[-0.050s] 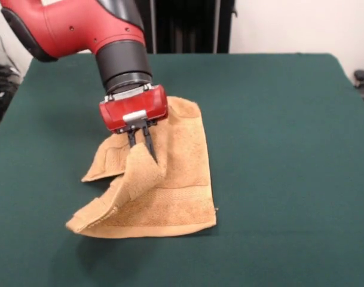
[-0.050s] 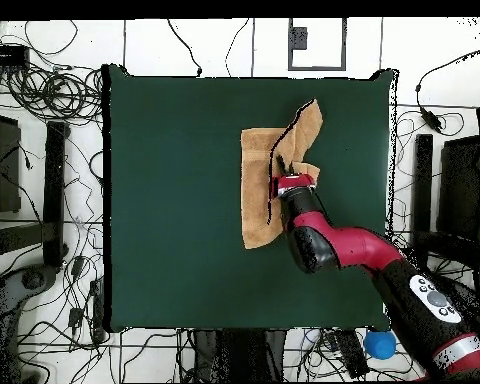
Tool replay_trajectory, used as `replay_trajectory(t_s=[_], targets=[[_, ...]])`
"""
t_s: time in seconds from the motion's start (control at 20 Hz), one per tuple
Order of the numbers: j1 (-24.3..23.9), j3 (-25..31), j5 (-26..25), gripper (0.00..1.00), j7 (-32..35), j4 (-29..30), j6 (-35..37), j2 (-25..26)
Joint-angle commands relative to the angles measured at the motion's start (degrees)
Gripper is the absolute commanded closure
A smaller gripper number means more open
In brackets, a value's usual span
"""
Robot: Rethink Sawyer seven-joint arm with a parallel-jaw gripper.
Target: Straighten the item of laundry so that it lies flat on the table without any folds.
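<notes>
Your gripper (image 1: 141, 143) is pinched shut on a raised fold of the towel (image 1: 170, 191), near the middle of its left part as the front view shows it. The two thin black fingers (image 1: 147, 141) come down almost together, and the cloth peaks up between them like a small tent. That grip seems chosen to lift the flap that lies doubled over the towel's left side, so you can carry it outward and lay it open.

The towel sits on the green table (image 1: 277, 149), left of centre in the front view and about midway between near and far. Its right part lies flat, with a woven band running along the near hem. The left part is rumpled, with one layer folded over another and a corner jutting out at the near left.

The front view gives you the height of the lifted fold and the closed grip. The overhead view shows the fingertips poking out past the red wrist, and it shows the towel's (image 2: 256, 190) outline: a long flat strip on one side and a crumpled corner reaching toward the table's (image 2: 174, 200) far edge.
</notes>
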Motion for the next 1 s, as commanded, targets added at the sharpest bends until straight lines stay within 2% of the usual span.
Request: replay_trajectory(t_s=[0.05,0.45,0.6,1.0], targets=[[1.0,6.9,-1.2,0.00,10.3,2.5,6.3,2.3],[-0.1,8.1,-1.3,0.00,9.7,2.7,7.2,3.6],[0.2,7.8,0.3,0.00,9.5,3.4,7.6,2.7],[-5.8,13.9,2.6,0.00,5.0,5.3,19.5,6.3]])
